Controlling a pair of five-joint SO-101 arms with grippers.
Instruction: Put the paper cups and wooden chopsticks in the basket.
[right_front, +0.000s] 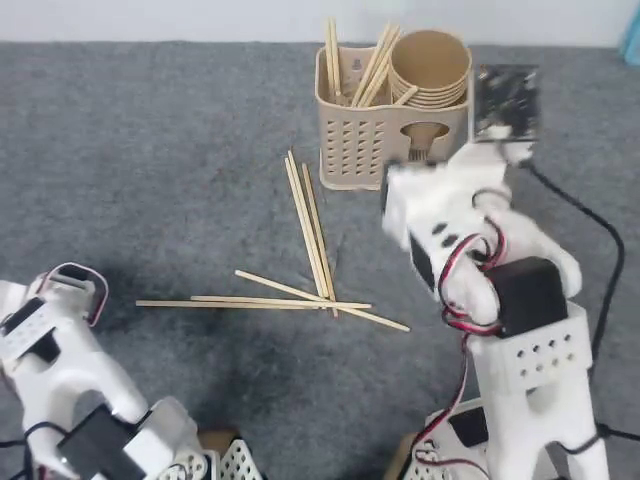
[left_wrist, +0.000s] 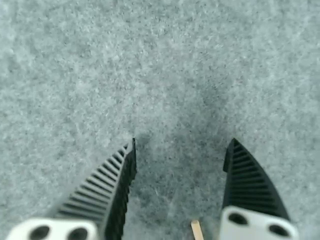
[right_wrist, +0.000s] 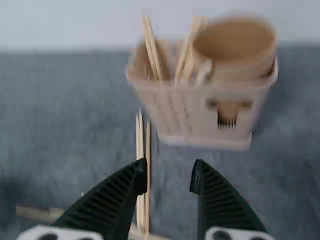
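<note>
Hovering above the loose chopsticks (right_front: 308, 215) in front of the basket (right_front: 385, 140), the right claw (right_wrist: 170, 167) is seen narrowly parted and empty.

The paper cups (right_front: 430, 62) are stacked inside the basket at one end, and several upright chopsticks (right_front: 372, 62) are leaned beside them in the same basket. On the grey tabletop (right_front: 150, 150) the loose chopsticks are laid in a bundle running away from the basket's front, crossed at the far end by further sticks (right_front: 250, 302) laid flat. The right arm (right_front: 470, 250) is placed just beside the basket, and the bundle is seen below the gap between its claw's fingers, untouched. The left claw (left_wrist: 183, 145) is held wide apart over bare tabletop, well apart from the basket, with nothing gripped; one chopstick tip (left_wrist: 197, 230) is seen near one finger.
</note>
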